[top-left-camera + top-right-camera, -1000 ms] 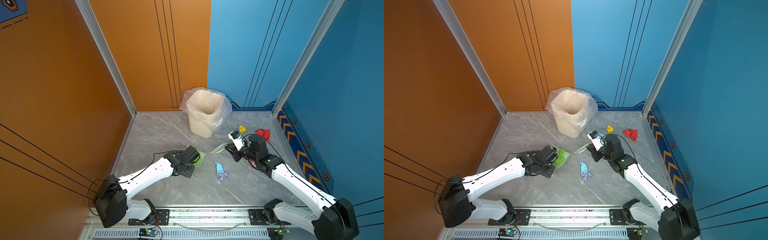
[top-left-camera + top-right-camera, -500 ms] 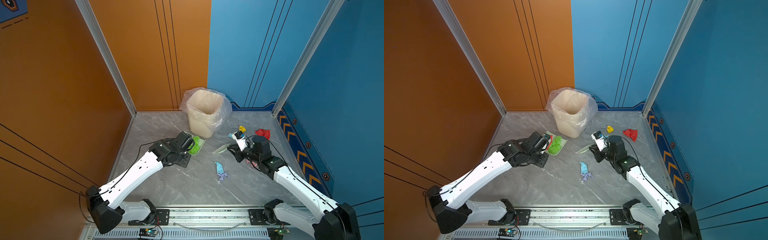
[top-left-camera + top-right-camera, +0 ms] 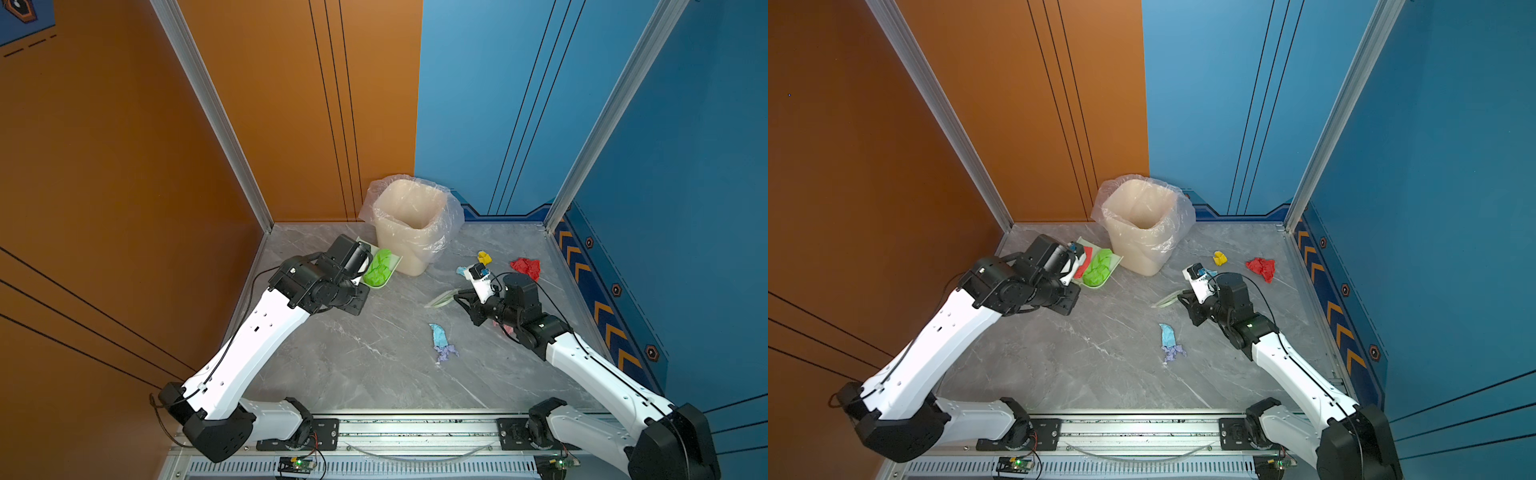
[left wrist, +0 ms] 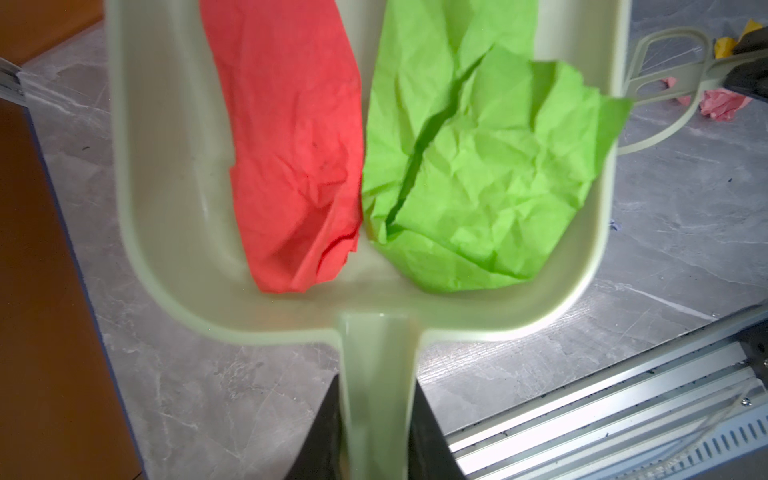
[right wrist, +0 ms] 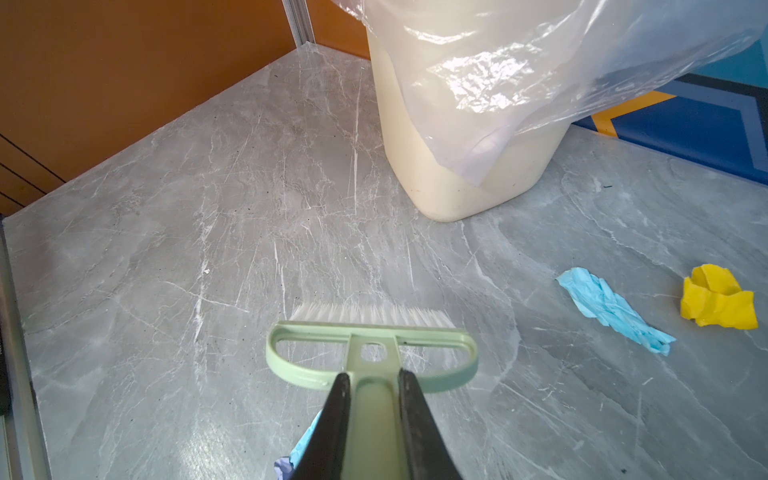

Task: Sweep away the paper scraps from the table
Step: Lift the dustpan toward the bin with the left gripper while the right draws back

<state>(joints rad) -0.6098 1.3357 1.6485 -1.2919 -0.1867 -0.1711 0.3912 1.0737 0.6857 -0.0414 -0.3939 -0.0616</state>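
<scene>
The grey, white-veined bench carries a cream bin with a clear liner, standing at the back near the middle. To the right of it lie a yellow scrap and a red scrap, apart from each other, with a light blue scrap near the yellow one. Toward the middle of the bench, a blue twist lies against a lilac scrap.

No words, numbers or brand names can be read anywhere. The markings include orange chevrons and small hexagon emblems on the dark wall strip right of the bin
</scene>
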